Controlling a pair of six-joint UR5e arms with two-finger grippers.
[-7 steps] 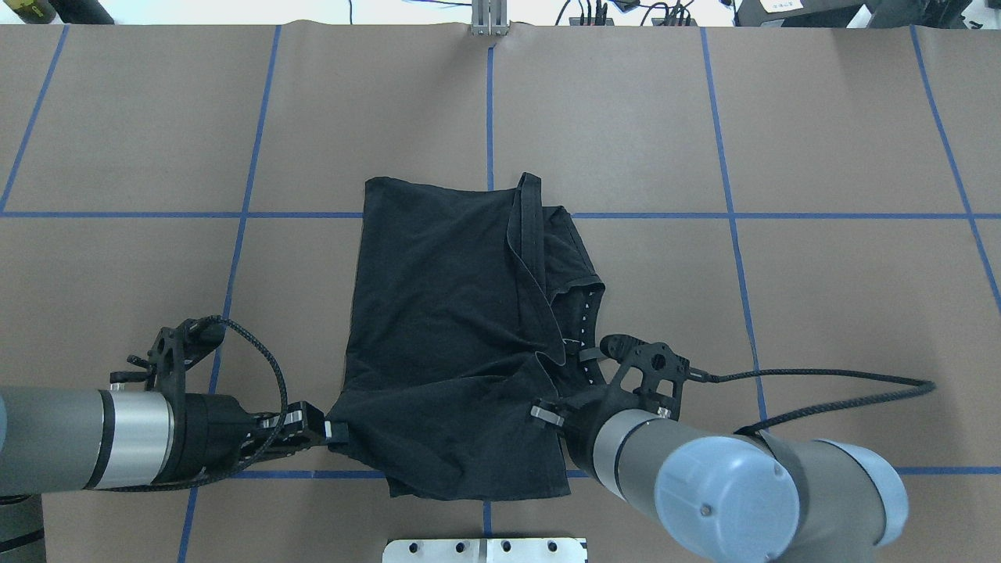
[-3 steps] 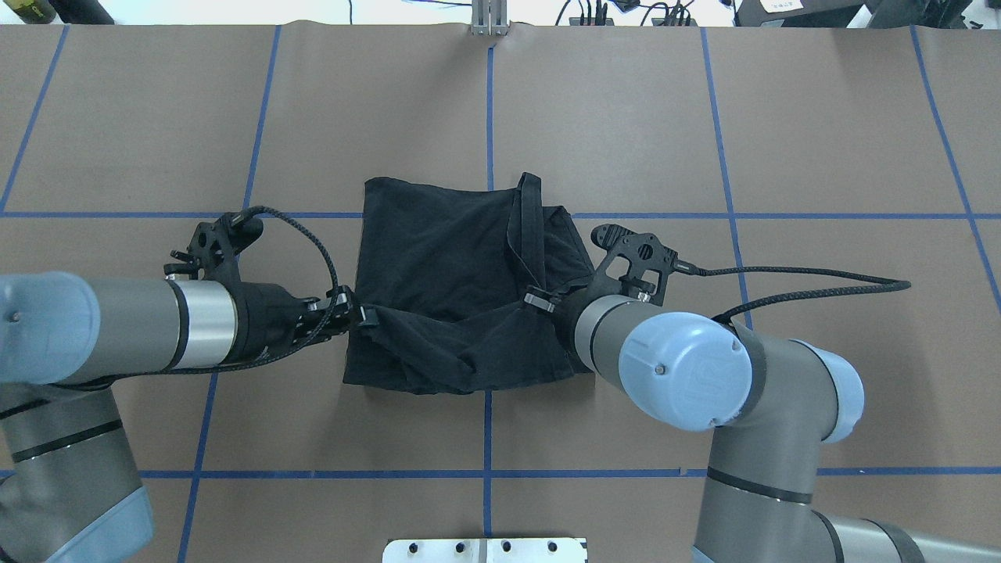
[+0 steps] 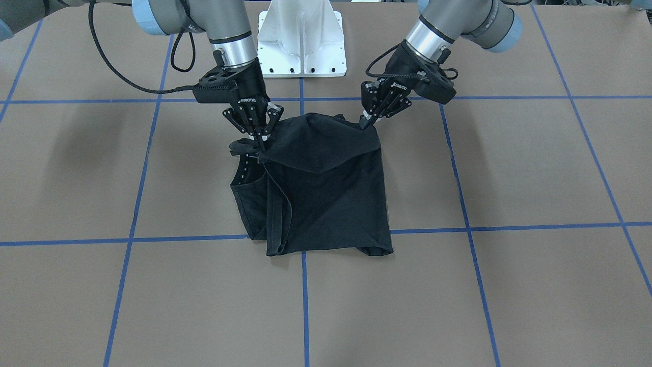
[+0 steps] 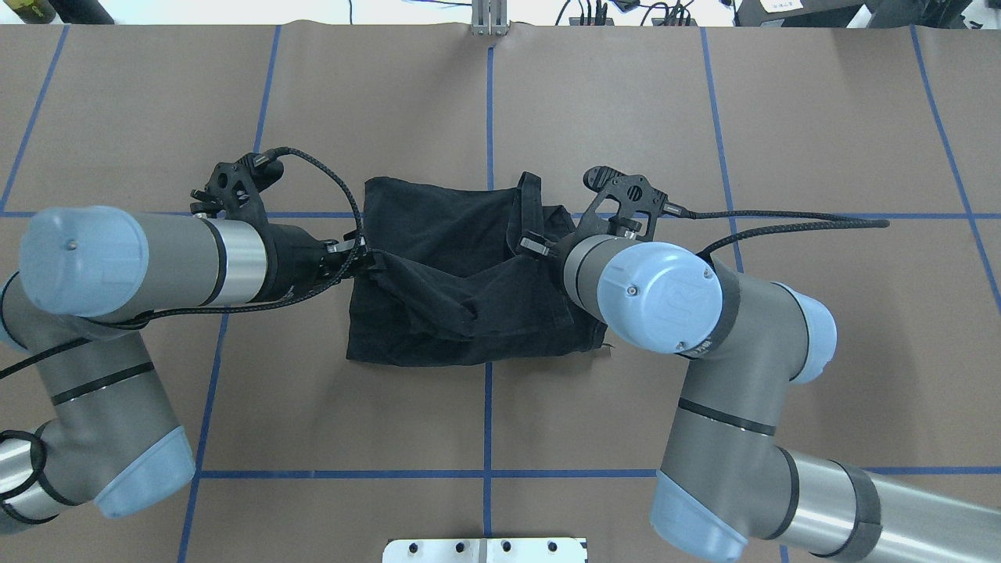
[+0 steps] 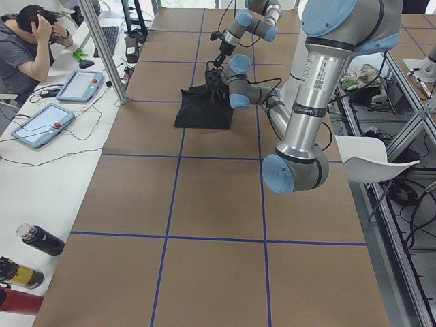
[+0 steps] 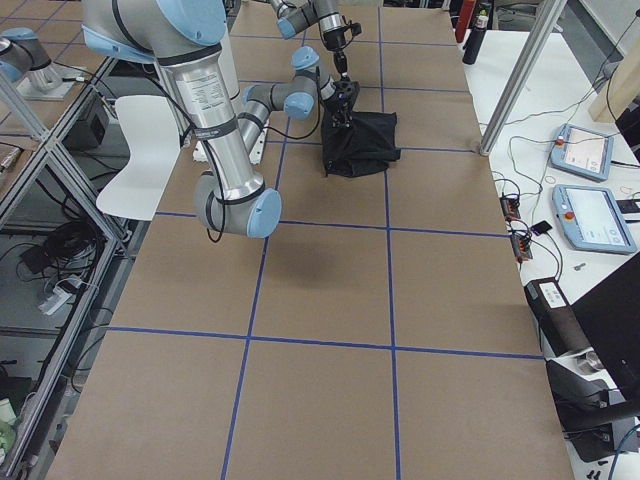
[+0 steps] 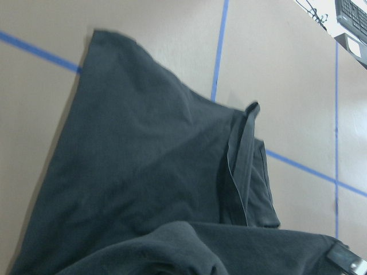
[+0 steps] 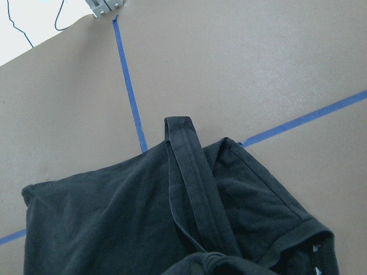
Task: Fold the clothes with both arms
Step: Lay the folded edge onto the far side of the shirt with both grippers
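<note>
Now T-shirt (image 3: 331, 204) long axis left-right; left tool (image 3: 364, 122), right tool (image 3: 263, 144) clamped on near edge.

Black T-shirt (image 3: 331, 204), edge aloft in left gripper (image 3: 364, 122) and right gripper (image 3: 264, 145)

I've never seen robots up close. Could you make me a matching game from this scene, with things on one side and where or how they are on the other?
Things: 1 left arm; 2 right arm; 3 T-shirt; 4 pedestal base.
States: A white, between the arms; B black, one edge lifted; C jaws shut on cloth, overhead view's right; D jaws shut on cloth, overhead view's left.
Pairs: 1-D, 2-C, 3-B, 4-A.
</note>
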